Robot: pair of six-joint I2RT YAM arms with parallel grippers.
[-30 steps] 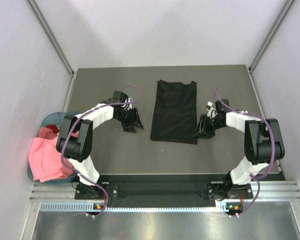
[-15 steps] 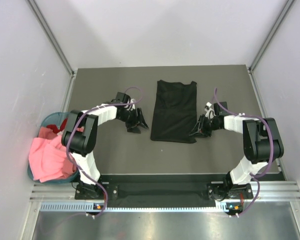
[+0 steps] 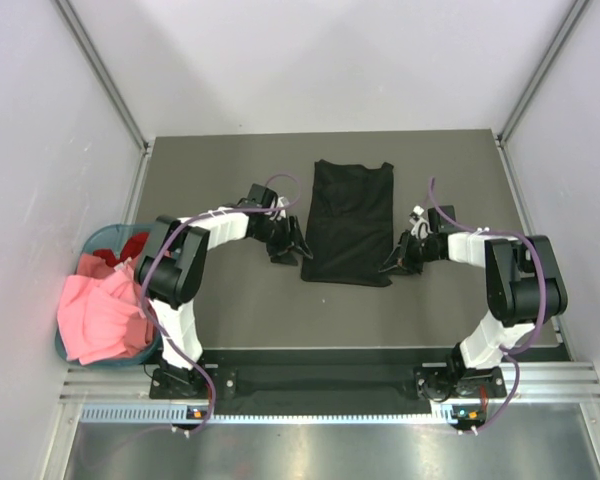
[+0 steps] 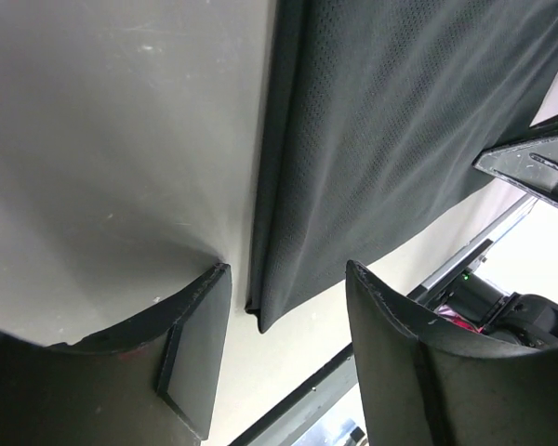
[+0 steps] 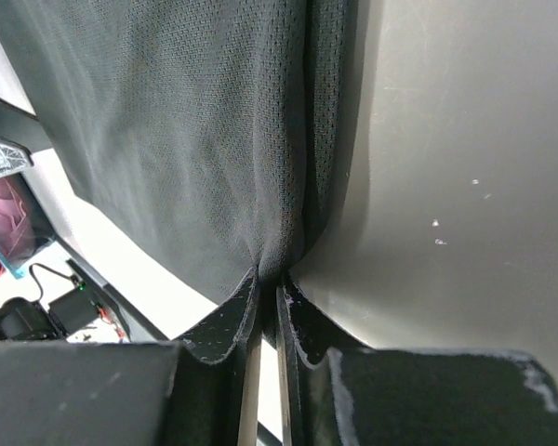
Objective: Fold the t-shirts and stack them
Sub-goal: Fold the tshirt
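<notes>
T-shirts, three in view. At far left, beside the surface's [image 3: 220,300] left edge, sits a teal basket [image 3: 98,237]. A pink shirt [image 3: 92,318] spills over its near rim, and a red shirt [image 3: 102,262] is bunched inside behind it.

The left arm reaches right across the surface, with the left hand [image 3: 290,247] low at the lower-left corner of the black shirt [image 3: 350,215]. In the wrist view the left hand is wide and its fingers [image 4: 197,344] straddle that corner. One finger is over bare surface just beside the folded edge, the other over the fabric. The corner sits in the gap, with no pinch visible.

The black shirt lies flat mid-surface, folded into a long narrow rectangle with its long side running away from the arm bases. It is well apart from the basket, and its left edge shows a doubled fold.

The right hand [image 3: 392,264] is at the black shirt's lower-right corner. In the wrist view the right hand is narrow, its fingers [image 5: 225,325] pinched nearly together on the shirt's edge, and the fabric puckers into creases at the tips. Cannot tell how many layers are caught. Right of the shirt is bare surface with small light specks.
</notes>
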